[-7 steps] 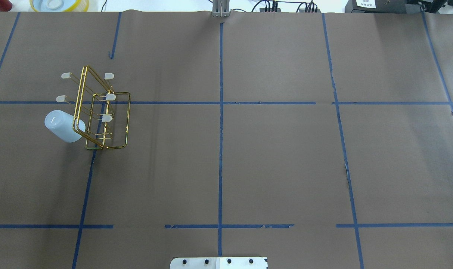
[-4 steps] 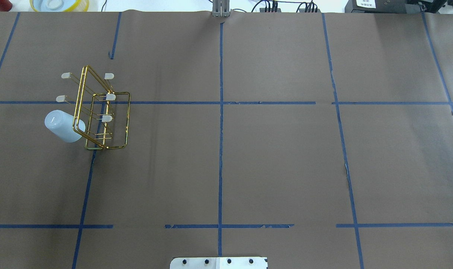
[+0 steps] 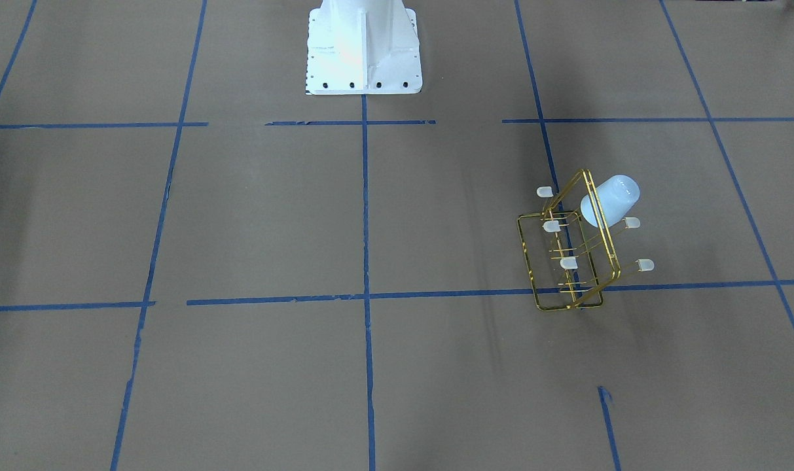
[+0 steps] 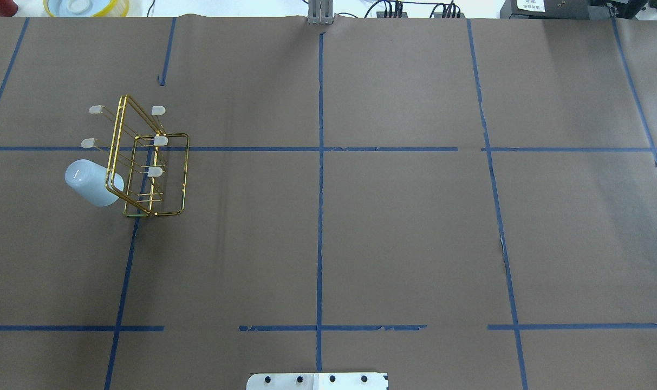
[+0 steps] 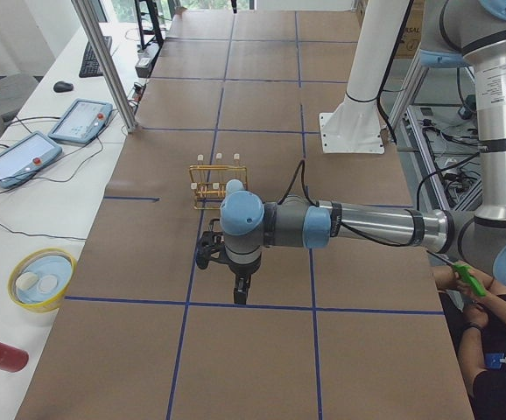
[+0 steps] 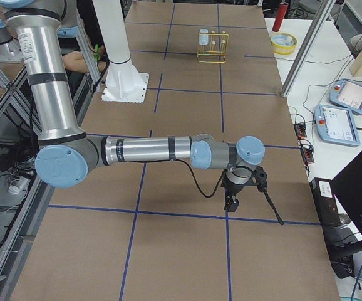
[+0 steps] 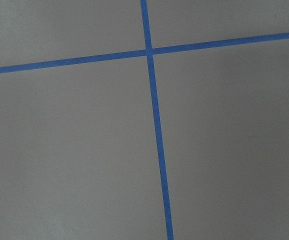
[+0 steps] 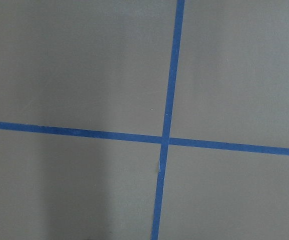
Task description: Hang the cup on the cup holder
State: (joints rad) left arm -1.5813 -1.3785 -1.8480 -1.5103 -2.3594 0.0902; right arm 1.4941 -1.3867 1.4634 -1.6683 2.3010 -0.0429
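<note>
Gold wire cup holder stands on the robot's left half of the table, and the cup looks like it's already hung on it. It's mouth-first over the outer prong nearest the robot, its long axis tilted and its closed end pointing up and away from the frame toward the table's left end. So I'd call the job basically done.

The left gripper is the nearer one, hanging over a tape cross. From the left-end camera, the rack sits beyond it and apart. The right gripper is way off at the other end, well apart from everything. Both only show in the side cameras, so I can't tell if either claw is open or closed.

Five frosted prong caps are bare. There's lots of brown paper between the rack and the table's middle for an approach, less on the outer side.
</note>
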